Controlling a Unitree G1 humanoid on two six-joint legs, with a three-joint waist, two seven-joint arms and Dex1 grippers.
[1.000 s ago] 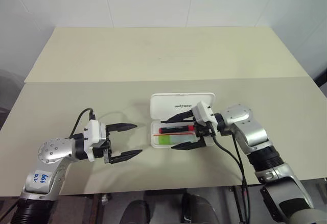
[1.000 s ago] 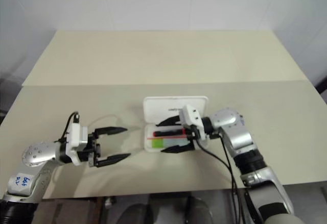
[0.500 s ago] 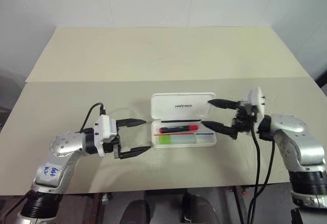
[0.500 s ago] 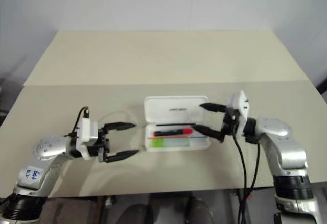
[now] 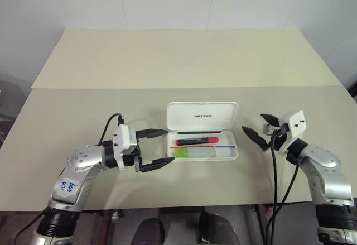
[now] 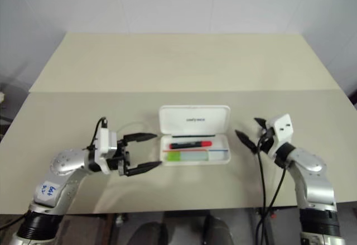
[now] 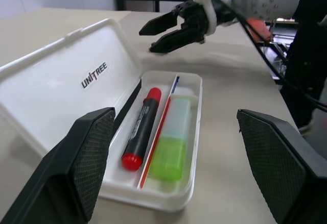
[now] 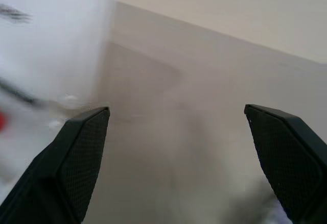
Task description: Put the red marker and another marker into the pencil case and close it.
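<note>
The white pencil case (image 5: 184, 111) lies open at mid-table, its lid folded back. In its tray rest the red marker (image 5: 196, 141), black with a red cap, and a flat green and clear block beside it. My left gripper (image 5: 170, 145) stands open at the case's left end, holding nothing. The left wrist view looks between the open fingers (image 7: 92, 147) onto the red marker (image 7: 140, 127) and the block. My right gripper (image 5: 252, 121) hovers open and empty just right of the case, pointing toward it.
A seam crosses the beige table (image 5: 83, 105) behind the case, with a small whitish object lying by my right gripper. Black cables (image 5: 276, 167) trail from my right wrist toward the front edge.
My right gripper has pulled out from over the case's tray and swung to the right, clear of it. My left gripper has edged right toward the case. The red marker stays in the tray.
</note>
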